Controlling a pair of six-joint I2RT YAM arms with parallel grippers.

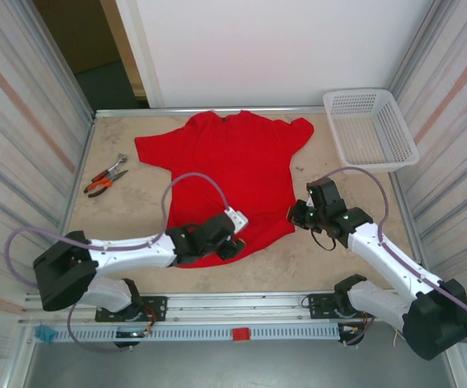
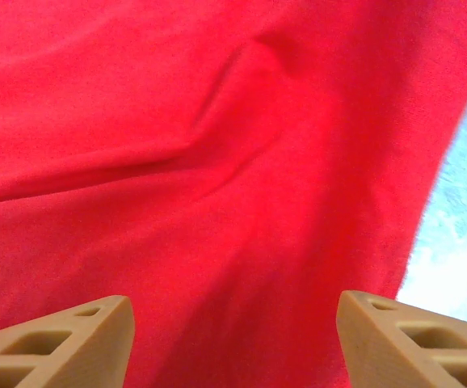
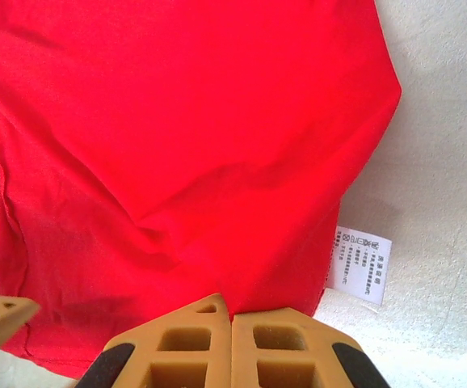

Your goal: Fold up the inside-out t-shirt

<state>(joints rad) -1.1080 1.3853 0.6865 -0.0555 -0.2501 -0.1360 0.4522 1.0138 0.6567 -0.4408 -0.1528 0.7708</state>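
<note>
With the bright red cloth t-shirt (image 1: 233,174) lying flat mid-frame on the pale table (image 1: 124,214), our left jaws wide and right jaws shut, we risk bunching its hem if either drags.

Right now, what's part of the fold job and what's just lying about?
Job: t-shirt, tag, left gripper, right gripper.
Lying about: pliers, basket.

Care tag (image 3: 359,263) print illegibly small.
</note>
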